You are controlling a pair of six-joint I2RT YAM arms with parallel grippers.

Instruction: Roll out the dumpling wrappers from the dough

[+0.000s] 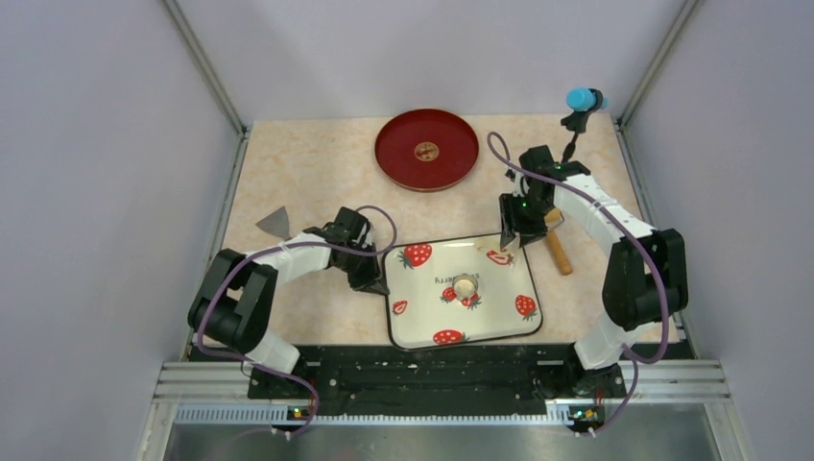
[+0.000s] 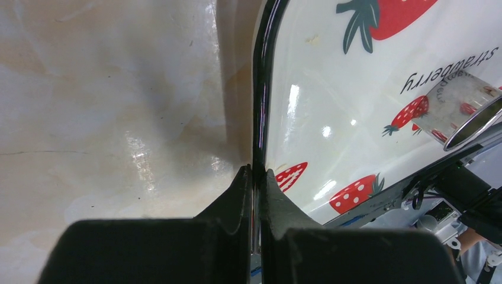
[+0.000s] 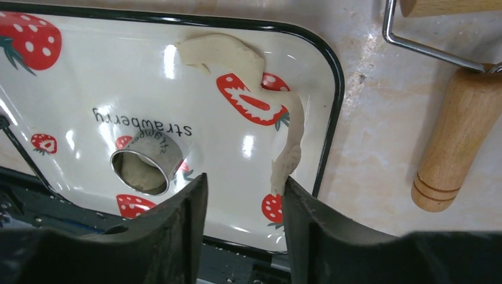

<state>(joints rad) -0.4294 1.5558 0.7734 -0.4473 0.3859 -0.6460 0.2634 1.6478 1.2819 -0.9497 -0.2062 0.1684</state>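
Right gripper [image 3: 244, 183] hangs open over the strawberry tray [image 3: 118, 71], far corner, dough scrap [image 3: 237, 56] ending at one finger. Left gripper [image 2: 256, 171] pinches the tray rim. We lift straight and slow so nothing sticks. Dumpling wrapper [image 3: 136, 171] sits inside the metal ring [image 3: 158, 141].

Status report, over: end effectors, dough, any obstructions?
Left end effector shut on tray rim. Right end effector open over tray corner. Dough scrap lies there, tail at one fingertip. Metal ring mid-tray, dough inside.

The strawberry tray [image 3: 77, 83] looked glossy and smooth, the small ring [image 3: 157, 148] shiny metal. The dough [image 3: 228, 54] was matt and soft; the roller [image 3: 453, 139] smooth wood, the counter [image 2: 106, 118] faintly shiny marbled beige.
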